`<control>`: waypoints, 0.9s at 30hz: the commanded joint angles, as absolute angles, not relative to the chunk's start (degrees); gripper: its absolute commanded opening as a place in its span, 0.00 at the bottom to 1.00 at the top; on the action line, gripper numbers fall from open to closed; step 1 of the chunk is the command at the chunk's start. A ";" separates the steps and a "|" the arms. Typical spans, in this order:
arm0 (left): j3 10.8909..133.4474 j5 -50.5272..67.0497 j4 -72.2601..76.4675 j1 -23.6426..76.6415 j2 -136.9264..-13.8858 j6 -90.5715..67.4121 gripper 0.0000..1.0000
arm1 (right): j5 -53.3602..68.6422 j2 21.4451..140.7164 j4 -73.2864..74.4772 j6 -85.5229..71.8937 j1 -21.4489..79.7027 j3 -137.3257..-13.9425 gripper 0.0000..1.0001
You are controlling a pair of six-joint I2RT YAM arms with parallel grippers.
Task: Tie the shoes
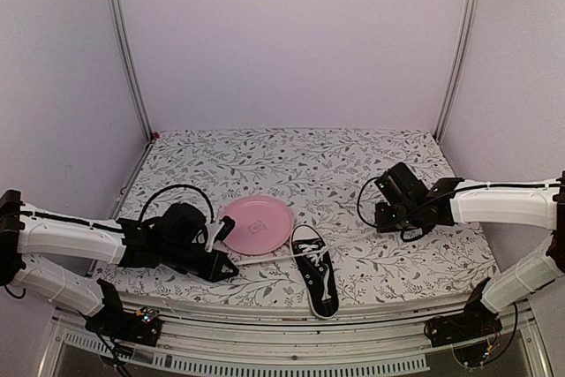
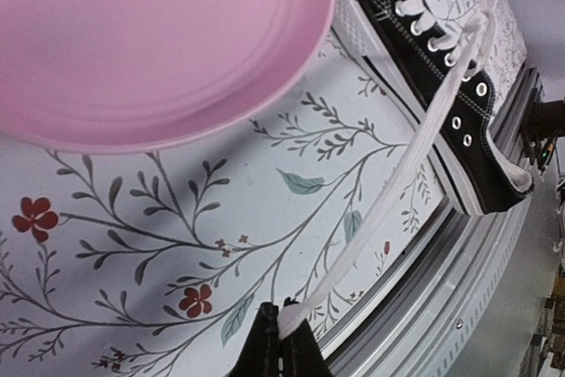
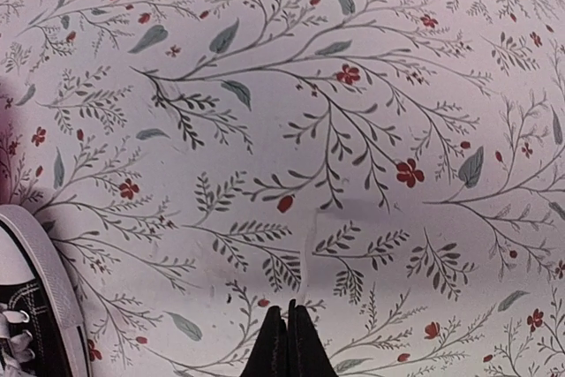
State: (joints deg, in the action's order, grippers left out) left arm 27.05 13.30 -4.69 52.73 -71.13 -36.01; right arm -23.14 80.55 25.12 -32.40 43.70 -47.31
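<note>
While the overhead view shows both arms reaching over the floral-patterned bench [image 1: 371, 156], both grippers hold a lace. A flat white lace [image 1: 269, 259] runs taut from the left one, past the near rim of the round pink plastic plate [image 1: 231, 218], to the black low-top canvas sneaker [image 1: 316, 282] with white rubber sole and toe cap. The sneaker lies near the bench's front edge, toe pointing away from the arms. The right gripper [image 1: 388, 216] hangs well apart to the sneaker's right, and its jaws are too small to read from above.

From the left wrist, the left gripper's fingers are pressed together on the end of the lace, which stretches straight up to the eyelets. The toe cap sits just beside the plate's rim; whether they touch, I cannot tell.

From the right wrist, the right gripper is pressed together on a white lace, over bare bench, with the toe cap in the lower-left corner.

No knot or bow shows, so the tying looks barely begun. Nothing pins the sneaker, so a harder pull could drag it into the plate or swing its heel off the front edge. The lace could also slip out of so thin a pinch. The right gripper already has the other lace.
</note>
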 commanded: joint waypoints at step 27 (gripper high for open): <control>45.89 13.70 5.85 43.18 -78.75 -26.47 0.00 | 14.83 74.87 -14.12 -22.53 68.07 -40.92 0.02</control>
